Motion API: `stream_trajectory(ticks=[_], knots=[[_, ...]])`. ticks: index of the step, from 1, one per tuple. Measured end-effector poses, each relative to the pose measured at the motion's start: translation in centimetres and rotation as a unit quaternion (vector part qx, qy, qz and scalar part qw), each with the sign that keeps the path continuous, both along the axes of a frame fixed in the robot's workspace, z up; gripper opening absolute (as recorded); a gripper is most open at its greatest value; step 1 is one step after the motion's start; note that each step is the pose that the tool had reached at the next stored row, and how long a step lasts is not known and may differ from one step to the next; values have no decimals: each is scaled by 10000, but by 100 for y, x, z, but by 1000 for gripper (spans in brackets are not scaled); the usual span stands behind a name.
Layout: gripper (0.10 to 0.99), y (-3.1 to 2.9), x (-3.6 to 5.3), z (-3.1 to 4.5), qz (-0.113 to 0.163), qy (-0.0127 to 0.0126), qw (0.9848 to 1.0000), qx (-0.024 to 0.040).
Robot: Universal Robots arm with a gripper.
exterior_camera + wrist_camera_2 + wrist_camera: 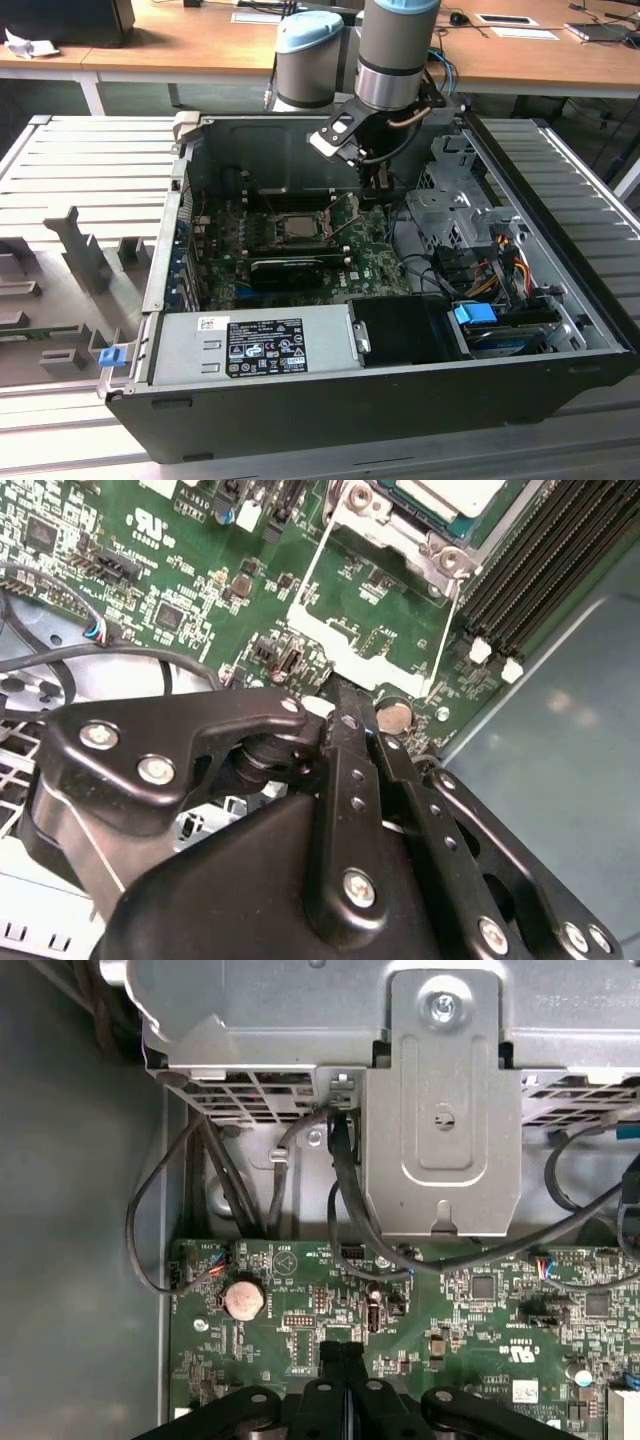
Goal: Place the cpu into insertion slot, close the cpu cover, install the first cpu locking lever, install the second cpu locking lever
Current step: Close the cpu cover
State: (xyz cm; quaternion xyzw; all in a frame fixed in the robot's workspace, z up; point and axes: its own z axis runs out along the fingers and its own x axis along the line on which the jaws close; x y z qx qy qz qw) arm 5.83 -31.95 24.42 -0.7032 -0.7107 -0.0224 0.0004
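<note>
The cpu [298, 226] lies in the insertion slot [297, 240] on the green board; its silver top [450, 494] shows in the second wrist view. The cpu cover [385, 525] lies down around it as a metal frame. Two thin wire levers [312, 555] [446, 635] run from the socket toward my gripper and look unlatched. My gripper [341, 696] hangs over the board between the socket and the drive cage, near the coin battery [397, 717]. Its black fingers [333, 1360] are pressed together with nothing between them. In the exterior view the gripper [378, 190] sits to the right of the socket.
A grey drive cage [440, 1110] with black cables [340, 1222] stands just beyond the board edge. Memory slots [560, 550] flank the socket. A long black card [285, 268] lies in front of the socket, with the power supply [250, 345] at the case front.
</note>
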Motion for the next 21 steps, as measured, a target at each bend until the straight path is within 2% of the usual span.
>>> stream_trajectory(ticks=[6,21], knots=[[106,1,-48,0,0,0,10000,0],[106,0,-96,0,0,0,10000,0]])
